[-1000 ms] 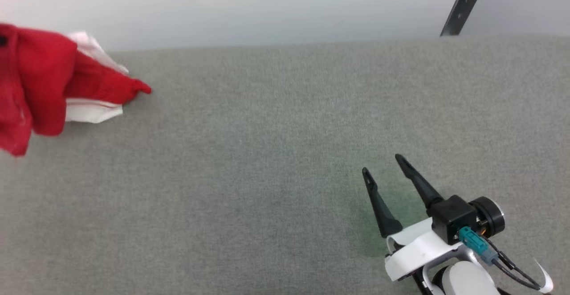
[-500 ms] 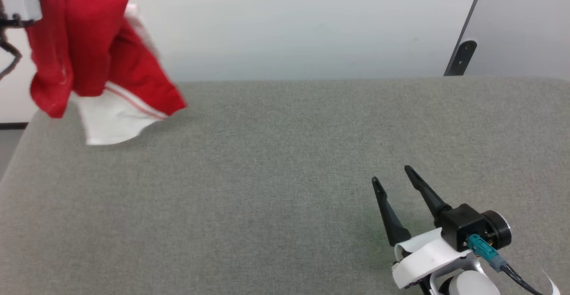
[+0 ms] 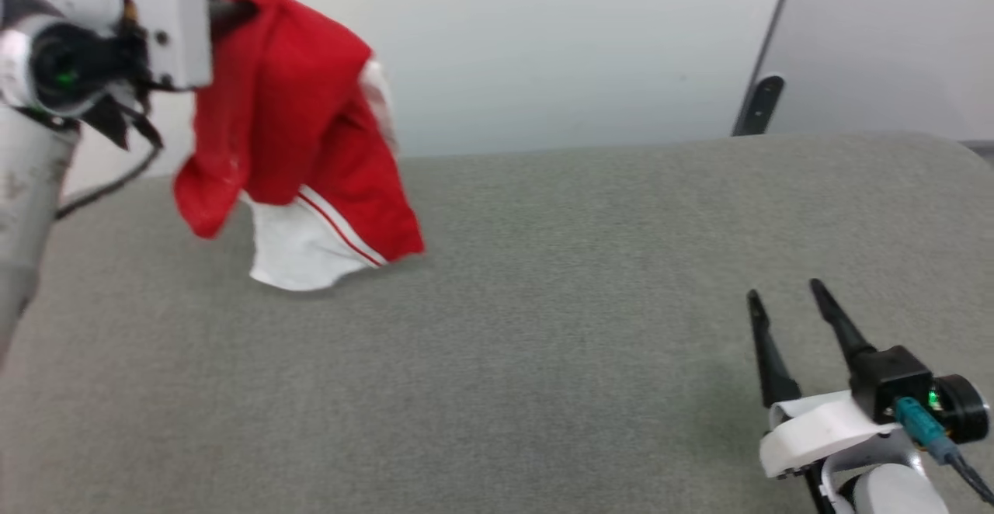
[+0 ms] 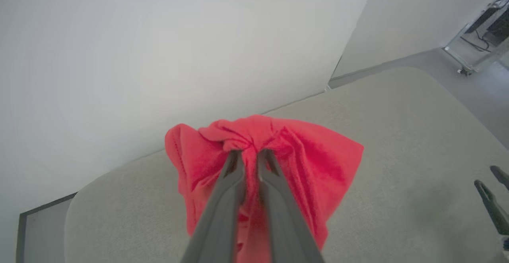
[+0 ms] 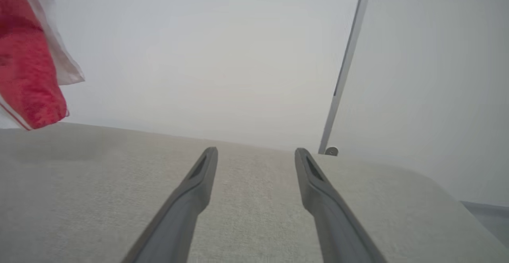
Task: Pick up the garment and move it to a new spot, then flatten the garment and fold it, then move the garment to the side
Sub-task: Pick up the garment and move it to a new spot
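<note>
1. My left gripper (image 4: 249, 154) is clenching a bunch of red cloth. In the left wrist view its two dark fingers (image 4: 222, 203) are standing almost together, and the fabric is gathering between their tips.
2. The garment (image 3: 295, 126) is hanging from this grip in the upper left of the head view, over the grey padded surface (image 3: 543, 359). The white sleeve (image 3: 291, 262) is hanging lowest. I cannot tell if it is touching the surface or only floating just above it.
3. My right gripper (image 3: 784, 290) is waiting at the lower right of the head view. Its jaws are standing wide apart and grasping nothing, well apart from the garment.
4. I am judging the garment as light, soft and limp, because it is drooping in loose folds. It is not fragile, but it will probably be swinging with any quick move, and a small pinch may be slipping.
5. For the flattening, I am thinking that a bunch from the middle is a poor hold. Taking two edge points would be better, one for each gripper, such as the shoulders near the striped trim (image 3: 342, 230) or the hem corners.
</note>
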`<state>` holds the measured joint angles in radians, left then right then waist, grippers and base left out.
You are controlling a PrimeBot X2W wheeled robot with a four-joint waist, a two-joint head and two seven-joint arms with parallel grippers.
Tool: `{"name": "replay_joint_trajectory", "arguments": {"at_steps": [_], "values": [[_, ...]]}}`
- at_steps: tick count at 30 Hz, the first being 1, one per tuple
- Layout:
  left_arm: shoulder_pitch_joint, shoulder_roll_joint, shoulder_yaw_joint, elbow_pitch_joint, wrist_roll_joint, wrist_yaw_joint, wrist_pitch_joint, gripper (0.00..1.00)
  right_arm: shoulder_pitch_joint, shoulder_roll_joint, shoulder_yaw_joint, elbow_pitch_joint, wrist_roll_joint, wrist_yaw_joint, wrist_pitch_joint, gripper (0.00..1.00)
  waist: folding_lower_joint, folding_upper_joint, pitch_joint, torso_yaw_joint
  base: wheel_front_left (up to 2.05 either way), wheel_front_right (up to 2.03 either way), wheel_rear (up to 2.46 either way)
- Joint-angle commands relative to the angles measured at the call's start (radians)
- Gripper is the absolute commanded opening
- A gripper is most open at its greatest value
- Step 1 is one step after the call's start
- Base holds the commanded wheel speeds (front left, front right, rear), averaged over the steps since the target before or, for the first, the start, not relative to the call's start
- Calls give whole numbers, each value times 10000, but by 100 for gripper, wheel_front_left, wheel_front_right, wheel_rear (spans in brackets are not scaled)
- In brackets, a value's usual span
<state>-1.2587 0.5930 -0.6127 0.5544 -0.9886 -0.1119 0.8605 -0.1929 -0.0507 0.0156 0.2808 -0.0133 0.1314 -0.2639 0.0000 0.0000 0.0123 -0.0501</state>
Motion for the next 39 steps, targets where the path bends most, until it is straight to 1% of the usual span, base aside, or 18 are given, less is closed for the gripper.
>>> {"name": "replay_joint_trajectory", "arguments": {"at_steps": [1,7,11,16,20,25,29,35,39], "values": [[217,-85,-18,-240,-101,113,99,0,-22,5,-203,15,-137,-14,-10,100,0,0,60,-385,0,0,0],[703,-328,-232,-1720,-368,631,675,0,-122,12,-1030,95,-458,-14,-9,100,0,0,157,-1066,0,0,0],[920,-586,-391,-2647,-505,1045,1047,0,-139,10,-1515,126,-561,-14,-9,100,0,0,230,-1442,0,0,0],[1359,-816,-650,-3579,-602,1537,1383,0,-270,13,-1648,153,-447,-14,-10,100,0,0,421,-1878,0,0,0],[1864,-828,-846,-4156,-669,1869,1543,0,-369,13,-1560,135,-323,-14,-9,100,0,0,652,-2143,0,0,0],[2454,-794,-986,-4615,-727,2174,1564,0,-449,14,-1504,92,-197,-14,-9,100,0,0,897,-2302,0,0,0],[3086,-650,-1209,-4926,-759,2391,1657,0,-536,14,-1495,73,-114,-14,-9,100,0,0,1099,-2370,0,0,0],[3888,-401,-1457,-5171,-799,2575,1699,0,-670,12,-1455,36,-61,-14,-11,100,0,0,1324,-2372,0,0,0],[4381,-437,-1582,-5255,-843,2701,1589,0,-692,12,-1442,28,-26,-14,-9,100,0,0,1464,-2325,0,0,0]]}}
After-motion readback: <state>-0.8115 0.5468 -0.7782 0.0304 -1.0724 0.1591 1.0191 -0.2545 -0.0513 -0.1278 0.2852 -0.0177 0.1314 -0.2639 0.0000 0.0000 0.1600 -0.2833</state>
